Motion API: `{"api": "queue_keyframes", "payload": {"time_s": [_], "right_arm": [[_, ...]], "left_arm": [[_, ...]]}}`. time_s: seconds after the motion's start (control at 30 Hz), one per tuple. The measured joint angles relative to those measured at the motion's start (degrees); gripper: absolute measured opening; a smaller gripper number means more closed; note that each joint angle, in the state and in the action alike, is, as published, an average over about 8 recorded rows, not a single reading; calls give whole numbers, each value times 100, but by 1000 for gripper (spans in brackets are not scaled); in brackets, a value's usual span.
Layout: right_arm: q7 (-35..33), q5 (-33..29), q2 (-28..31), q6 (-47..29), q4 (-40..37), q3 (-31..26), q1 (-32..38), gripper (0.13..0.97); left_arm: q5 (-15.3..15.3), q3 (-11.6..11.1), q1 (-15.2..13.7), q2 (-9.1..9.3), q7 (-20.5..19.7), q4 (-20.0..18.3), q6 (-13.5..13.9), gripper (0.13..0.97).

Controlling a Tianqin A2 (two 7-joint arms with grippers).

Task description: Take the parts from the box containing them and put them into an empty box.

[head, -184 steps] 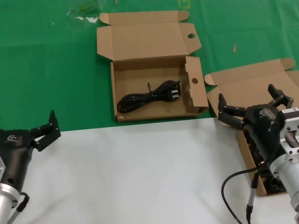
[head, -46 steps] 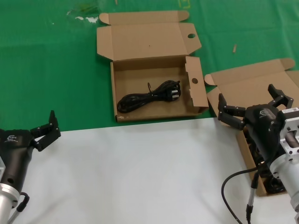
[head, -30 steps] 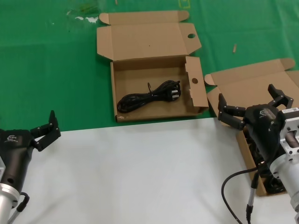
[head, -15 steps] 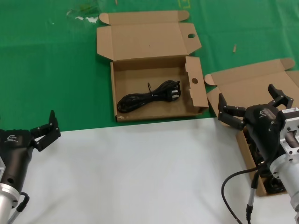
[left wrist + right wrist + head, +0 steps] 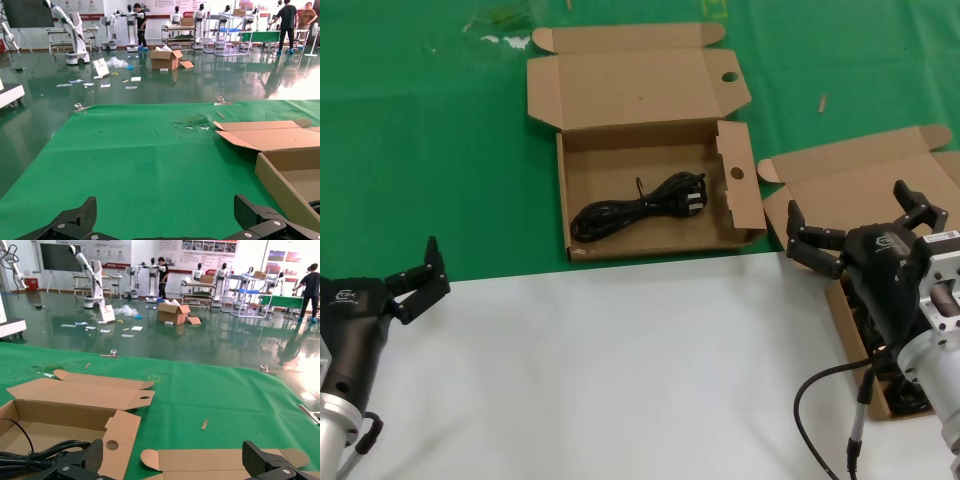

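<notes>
The power cord (image 5: 638, 206) lies lengthwise across the wide box (image 5: 582, 252); both end effectors gape, empty.

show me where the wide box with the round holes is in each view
Head view: the wide box lies centre, far side, open, one power cord inside.
Left wrist view: its wall and lid run along one edge.
Right wrist view: it fills a corner.
Shared landmark: the green mat.

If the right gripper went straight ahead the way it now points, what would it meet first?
Probably the plain lid of the source box, which lies open just beyond the open right gripper. Depth is unclear, so it may pass above the lid onto the green cloth.
</notes>
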Motion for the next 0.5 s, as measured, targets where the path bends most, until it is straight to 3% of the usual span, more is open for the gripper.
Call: {"api": "queue_keyframes", "payload": {"time_s": [0.5], "right_arm": [[0, 0, 0, 0, 0, 0, 0, 966]], "left_arm": [[0, 0, 0, 0, 0, 0, 0, 966]]}}
